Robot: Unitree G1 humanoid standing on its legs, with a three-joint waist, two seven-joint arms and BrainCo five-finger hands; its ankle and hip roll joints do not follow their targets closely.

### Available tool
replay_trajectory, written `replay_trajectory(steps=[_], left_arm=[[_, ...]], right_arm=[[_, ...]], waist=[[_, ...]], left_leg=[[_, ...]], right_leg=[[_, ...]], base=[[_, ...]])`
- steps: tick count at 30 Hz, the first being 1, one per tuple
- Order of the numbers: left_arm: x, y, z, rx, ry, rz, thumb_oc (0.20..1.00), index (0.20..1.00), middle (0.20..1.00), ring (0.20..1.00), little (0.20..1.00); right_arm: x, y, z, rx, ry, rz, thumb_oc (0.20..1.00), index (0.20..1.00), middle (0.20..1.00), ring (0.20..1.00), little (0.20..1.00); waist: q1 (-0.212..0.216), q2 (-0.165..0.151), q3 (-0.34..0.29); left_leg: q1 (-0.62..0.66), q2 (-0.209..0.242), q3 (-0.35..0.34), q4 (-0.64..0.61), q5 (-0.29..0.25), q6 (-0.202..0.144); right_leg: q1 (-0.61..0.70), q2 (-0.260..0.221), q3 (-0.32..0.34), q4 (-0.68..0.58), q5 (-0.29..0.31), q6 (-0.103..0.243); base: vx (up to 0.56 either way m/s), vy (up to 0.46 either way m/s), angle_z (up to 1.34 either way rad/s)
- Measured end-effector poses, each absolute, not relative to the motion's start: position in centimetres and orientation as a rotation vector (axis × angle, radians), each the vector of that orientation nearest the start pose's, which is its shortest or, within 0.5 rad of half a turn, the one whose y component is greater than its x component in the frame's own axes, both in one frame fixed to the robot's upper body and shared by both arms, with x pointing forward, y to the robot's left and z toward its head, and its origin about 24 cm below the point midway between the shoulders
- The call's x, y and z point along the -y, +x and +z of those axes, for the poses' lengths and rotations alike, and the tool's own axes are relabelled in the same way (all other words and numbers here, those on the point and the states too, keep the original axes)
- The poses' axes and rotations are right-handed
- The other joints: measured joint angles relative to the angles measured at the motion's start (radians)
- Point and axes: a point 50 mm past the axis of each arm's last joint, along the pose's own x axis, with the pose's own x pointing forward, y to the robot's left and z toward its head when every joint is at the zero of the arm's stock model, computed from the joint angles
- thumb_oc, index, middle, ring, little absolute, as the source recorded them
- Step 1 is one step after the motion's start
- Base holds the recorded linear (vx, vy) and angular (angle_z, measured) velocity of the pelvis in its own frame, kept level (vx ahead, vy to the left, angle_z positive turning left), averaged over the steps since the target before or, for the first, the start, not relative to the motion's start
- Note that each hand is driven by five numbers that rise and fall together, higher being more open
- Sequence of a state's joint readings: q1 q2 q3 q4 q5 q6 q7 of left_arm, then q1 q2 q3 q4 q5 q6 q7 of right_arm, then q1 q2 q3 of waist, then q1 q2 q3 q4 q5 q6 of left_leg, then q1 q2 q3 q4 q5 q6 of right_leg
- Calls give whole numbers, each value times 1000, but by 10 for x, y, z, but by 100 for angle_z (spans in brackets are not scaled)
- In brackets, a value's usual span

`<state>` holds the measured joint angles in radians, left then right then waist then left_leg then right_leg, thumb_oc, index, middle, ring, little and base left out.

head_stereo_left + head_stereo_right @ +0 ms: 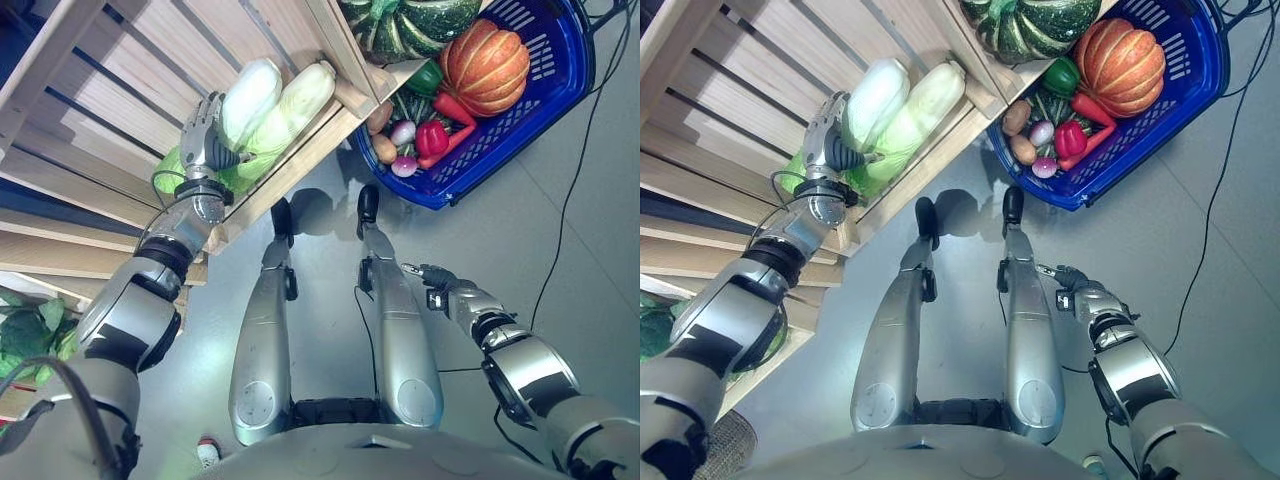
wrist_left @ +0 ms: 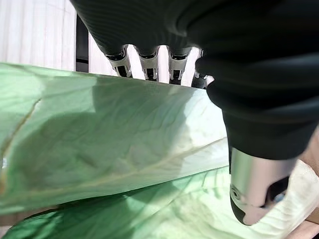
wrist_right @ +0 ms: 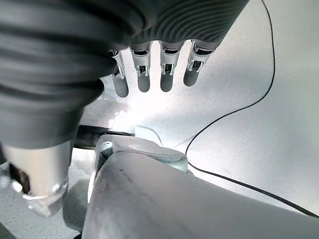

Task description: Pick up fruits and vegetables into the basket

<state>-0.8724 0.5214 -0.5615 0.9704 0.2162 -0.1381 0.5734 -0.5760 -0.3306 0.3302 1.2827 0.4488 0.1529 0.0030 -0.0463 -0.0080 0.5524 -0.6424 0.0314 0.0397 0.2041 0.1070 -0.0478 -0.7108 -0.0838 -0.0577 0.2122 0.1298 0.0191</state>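
Left hand (image 1: pixel 203 135) reaches for a cabbage (image 1: pixel 247 100) on the wooden shelf (image 1: pixel 90 120).
Second cabbage (image 1: pixel 300 100) beside it; blue basket (image 1: pixel 560 80) beyond; right hand (image 1: pixel 432 277) hangs relaxed, holding nothing.

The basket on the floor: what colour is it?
Blue; the basket shows best in the left eye view.

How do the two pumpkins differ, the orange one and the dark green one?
The orange pumpkin lies inside the blue basket, beside smaller vegetables; the dark green pumpkin sits on the wooden shelf beside the basket. The orange one is plain orange with pale grooves, while the green one is dark with lighter stripes. The orange one shows whole; the green one is cut off by the picture's edge. Both are ribbed.
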Motion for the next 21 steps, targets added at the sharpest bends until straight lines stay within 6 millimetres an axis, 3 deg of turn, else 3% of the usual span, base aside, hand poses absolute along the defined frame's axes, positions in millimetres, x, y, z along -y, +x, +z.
replay_trajectory(steps=[21], left_arm=[[-230,379,102,116,1028,439,1000,1000,1000,1000,1000]], right_arm=[[230,289,-62,-853,-134,-108,1000,1000,1000,1000,1000]], waist=[[-9,0,0]], left_leg=[[1,3,3,10,-6,-6]], right_leg=[[0,5,6,4,0,0]], base=[[0,0,0]])
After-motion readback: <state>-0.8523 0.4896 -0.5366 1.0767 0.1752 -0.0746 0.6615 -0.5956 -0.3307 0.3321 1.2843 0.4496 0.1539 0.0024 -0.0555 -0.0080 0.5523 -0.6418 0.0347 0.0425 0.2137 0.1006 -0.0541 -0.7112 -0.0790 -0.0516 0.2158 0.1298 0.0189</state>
